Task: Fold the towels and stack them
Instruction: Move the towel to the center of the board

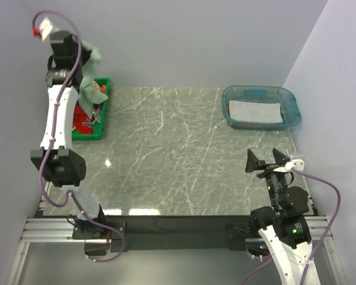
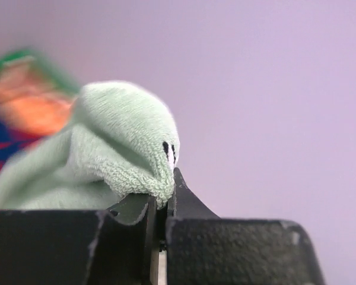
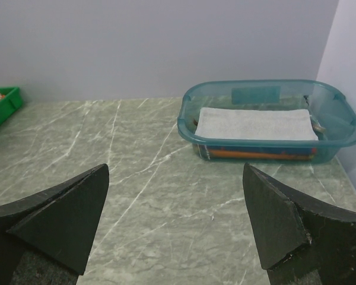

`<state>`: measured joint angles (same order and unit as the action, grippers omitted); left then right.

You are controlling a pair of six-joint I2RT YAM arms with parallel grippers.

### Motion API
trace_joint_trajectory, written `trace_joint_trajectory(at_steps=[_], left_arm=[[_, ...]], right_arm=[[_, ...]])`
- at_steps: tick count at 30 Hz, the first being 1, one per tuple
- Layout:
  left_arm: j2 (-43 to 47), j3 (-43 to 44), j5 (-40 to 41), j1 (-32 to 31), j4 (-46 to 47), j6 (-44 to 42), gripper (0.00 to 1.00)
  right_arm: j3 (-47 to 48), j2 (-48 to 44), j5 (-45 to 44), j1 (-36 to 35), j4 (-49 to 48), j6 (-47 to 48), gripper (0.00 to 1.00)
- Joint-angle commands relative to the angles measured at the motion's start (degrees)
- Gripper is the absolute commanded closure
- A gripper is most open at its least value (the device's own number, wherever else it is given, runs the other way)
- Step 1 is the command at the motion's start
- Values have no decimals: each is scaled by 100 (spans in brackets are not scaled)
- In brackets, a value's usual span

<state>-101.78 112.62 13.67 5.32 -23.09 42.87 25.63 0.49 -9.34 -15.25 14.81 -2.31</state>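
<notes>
Open tabletop point(image 1: 184, 154) lies between tray point(image 1: 90, 137) and tub point(image 1: 258, 88).

1. The worktop point(image 1: 184, 154) is a flat slab. It is grey-green like stone, with thin white lines running all over it.
2. A green tray point(image 1: 88, 137) sits on it at the far left corner, close to the back wall. Part of the tray is hidden, so it may lie flat, but that is hard to tell.
3. A see-through blue tub point(image 1: 258, 126) sits on it at the far right corner, well apart from the tray.
4. Bright spots of light shine on the stone near the front left.
5. A black strip point(image 1: 178, 222) runs along the near edge.
</notes>
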Motion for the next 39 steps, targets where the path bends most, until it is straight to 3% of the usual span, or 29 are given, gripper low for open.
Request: trace_joint_trajectory(at_steps=[1, 4, 6, 9, 14, 19, 21, 22, 25, 28, 29, 31, 33, 35, 37, 39], left_arm=[[-324, 1392, -820, -487, -213, -358, 99], [-334, 1843, -1296, -900, -117, -429, 99], [-11, 1519, -1525, -1068, -55, -490, 99], [745, 370, -1683, -1445, 41, -561, 99], [2815, -3337, -1622, -2280, 1113, -70, 98], [4558, -6542, -1034, -3403, 1447, 1055, 93], [5534, -7303, -736, -3738, 1308, 1790, 89], [5885, -8046, -604, -4027, 1290, 2030, 81], [7151, -9200, -733, -4407, 957, 2927, 67], [7996, -9582, -936, -4496, 360, 3157, 39], [8233, -9540, -867, -4496, 141, 3114, 22], [8305, -9190, -674, -4496, -438, 2903, 8], [8052, -8829, -367, -4496, -730, 2501, 5], [7475, -8240, -42, -4496, -1030, 2122, 11], [6955, -7680, 135, -4496, -1057, 1533, 19], [6120, -7282, 154, -4487, -970, 981, 20]], right_arm=[[109, -1754, 38, -49, -92, -16, 0], [197, -1746, 11, -49, -162, -77, 0], [302, -1667, 142, -49, -119, -7, 0], [636, -1333, -40, -49, 56, -59, 0], [1225, -517, 326, -40, 390, -262, 0], [1533, 406, 1609, -57, 558, -506, 0], [1690, 951, 1988, -40, 576, -875, 0], [1735, 1318, 2120, -49, 567, -999, 0], [1805, 1891, 2717, -49, 427, -1342, 0], [1771, 2917, 3175, -119, 277, -1606, 0], [1753, 3122, 3184, -180, 216, -1650, 0], [1700, 3743, 2782, -634, 137, -1721, 0], [1709, 4167, 2030, -1171, -21, -1642, 0], [1761, 4861, 1709, -1733, -188, -1659, 0], [1945, 5615, 1742, -1815, -268, -1869, 0], [2121, 6075, 1734, -1859, -233, -1949, 5]])
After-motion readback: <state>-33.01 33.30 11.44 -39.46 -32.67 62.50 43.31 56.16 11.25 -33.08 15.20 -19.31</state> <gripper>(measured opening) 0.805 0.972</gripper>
